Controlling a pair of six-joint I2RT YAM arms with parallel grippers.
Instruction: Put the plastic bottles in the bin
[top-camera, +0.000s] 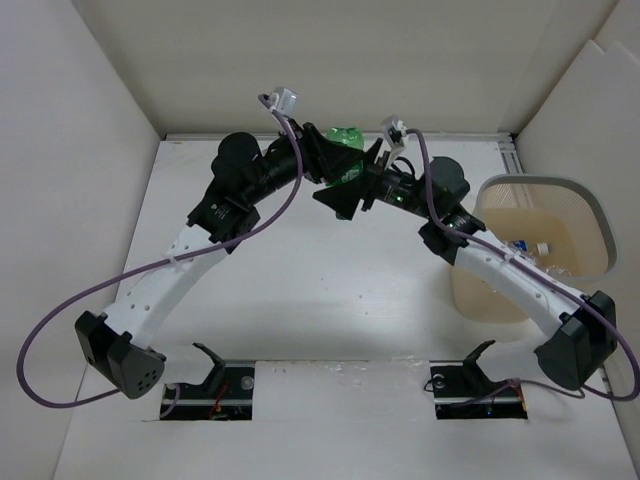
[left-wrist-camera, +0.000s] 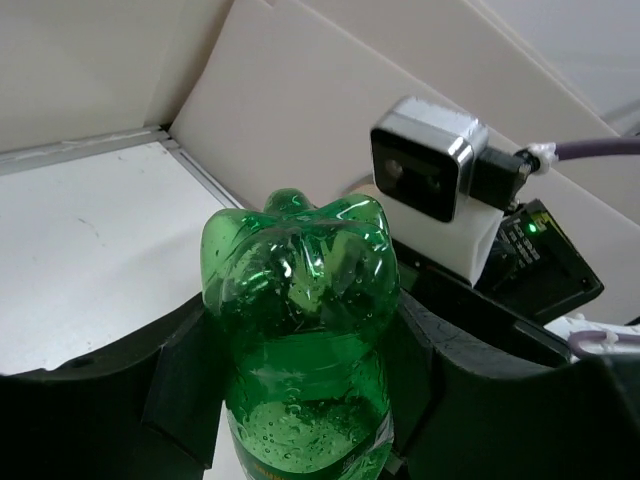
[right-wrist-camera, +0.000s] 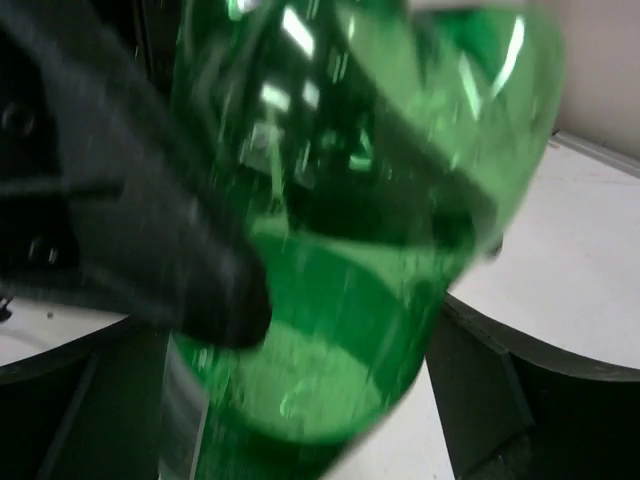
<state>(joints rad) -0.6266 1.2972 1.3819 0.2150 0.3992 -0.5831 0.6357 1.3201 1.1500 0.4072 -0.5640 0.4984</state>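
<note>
The green bottle is held in the air at the far middle of the table, where both arms meet. My left gripper is shut on the bottle's body. In the left wrist view the bottle sits between both fingers with its base pointing away. My right gripper is spread open around the same bottle. In the blurred right wrist view the bottle fills the gap between the wide jaws. The tan bin stands at the right with several clear bottles in it.
White walls close off the table at the back and both sides. The right arm's wrist camera is close beyond the bottle's base. Purple cables loop off both arms.
</note>
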